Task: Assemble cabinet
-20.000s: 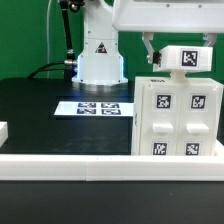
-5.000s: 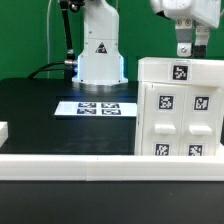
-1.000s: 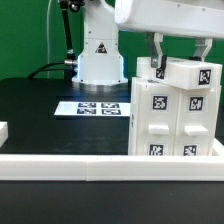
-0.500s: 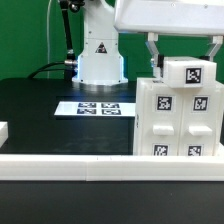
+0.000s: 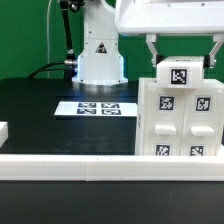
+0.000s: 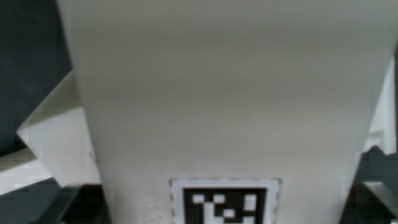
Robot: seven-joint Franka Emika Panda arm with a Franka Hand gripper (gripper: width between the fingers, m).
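Observation:
The cabinet (image 5: 178, 125) is a white box at the exterior view's right, with two tall tagged panels on the face toward the camera. A white tagged top piece (image 5: 181, 73) sits on it, its tag facing the camera. My gripper (image 5: 182, 60) comes down from above with one finger on each side of this top piece and is shut on it. In the wrist view the white top piece (image 6: 222, 100) fills the picture, with its tag (image 6: 226, 203) near the edge. The fingertips are mostly hidden there.
The marker board (image 5: 97, 108) lies on the black table in front of the robot base (image 5: 100, 55). A white rail (image 5: 70, 165) runs along the front edge. A small white part (image 5: 3, 130) shows at the exterior view's far left.
My gripper has turned with the top piece in it. The piece was skewed a second ago and now sits square, its tag facing the camera.

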